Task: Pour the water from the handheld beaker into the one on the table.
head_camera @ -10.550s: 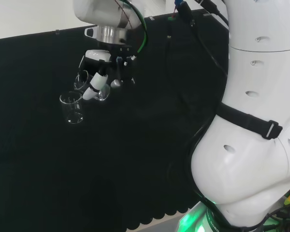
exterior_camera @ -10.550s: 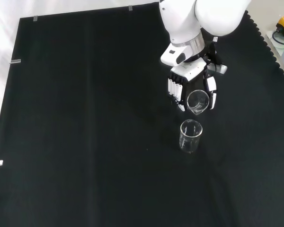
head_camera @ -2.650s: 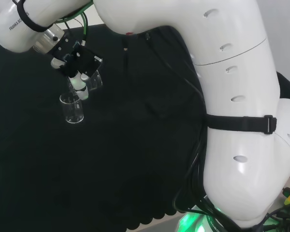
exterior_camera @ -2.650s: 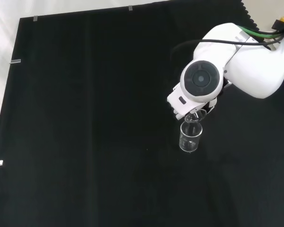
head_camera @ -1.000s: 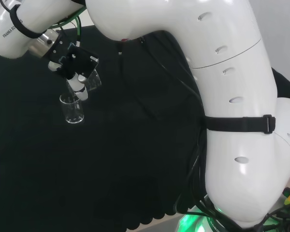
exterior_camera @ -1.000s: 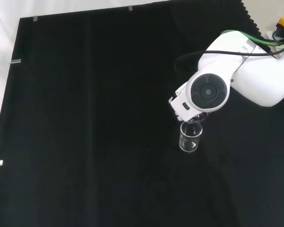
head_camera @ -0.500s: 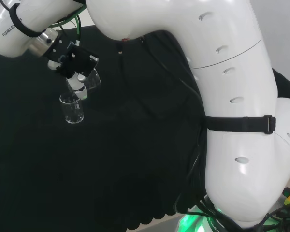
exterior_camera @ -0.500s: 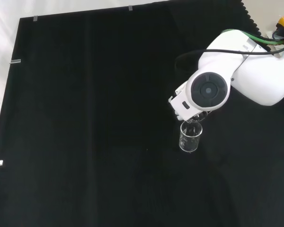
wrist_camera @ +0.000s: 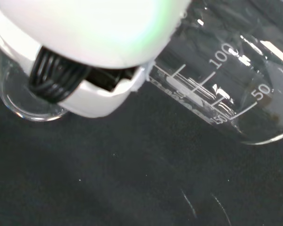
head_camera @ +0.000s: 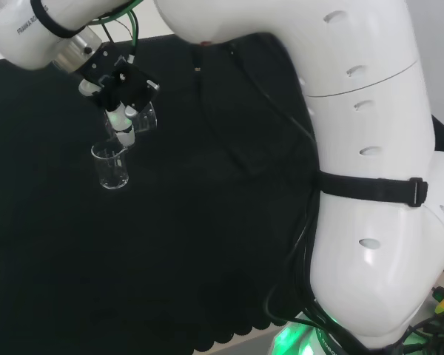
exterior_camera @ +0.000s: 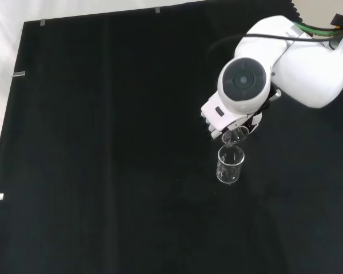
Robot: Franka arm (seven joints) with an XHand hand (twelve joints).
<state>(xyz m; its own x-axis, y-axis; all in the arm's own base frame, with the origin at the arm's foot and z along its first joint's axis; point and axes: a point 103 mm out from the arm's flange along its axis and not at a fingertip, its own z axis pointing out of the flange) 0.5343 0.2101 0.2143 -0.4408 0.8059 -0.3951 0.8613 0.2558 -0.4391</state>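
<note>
I am keeping the hand (head_camera: 117,87) clasped around the tilted handheld beaker (head_camera: 143,118), its lip hanging just above the upright table beaker (head_camera: 111,166) beside it.

Black cloth (exterior_camera: 103,142) covers the bench, with a scalloped edge at the near side in the head view. The arm's links (head_camera: 355,148) are glossy white, one crossed by a black strap (head_camera: 370,188); a round grey cap (exterior_camera: 242,80) marks the link in the front view. The hand (head_camera: 117,92) is black with white fingers (head_camera: 123,127), faintly tinged green. The held beaker (wrist_camera: 226,70) is clear glass printed with white graduation marks. The standing beaker (exterior_camera: 230,164) is likewise clear and colourless. Green cable (head_camera: 133,18) runs along the wrist; green light (head_camera: 296,342) glows at the base.
</note>
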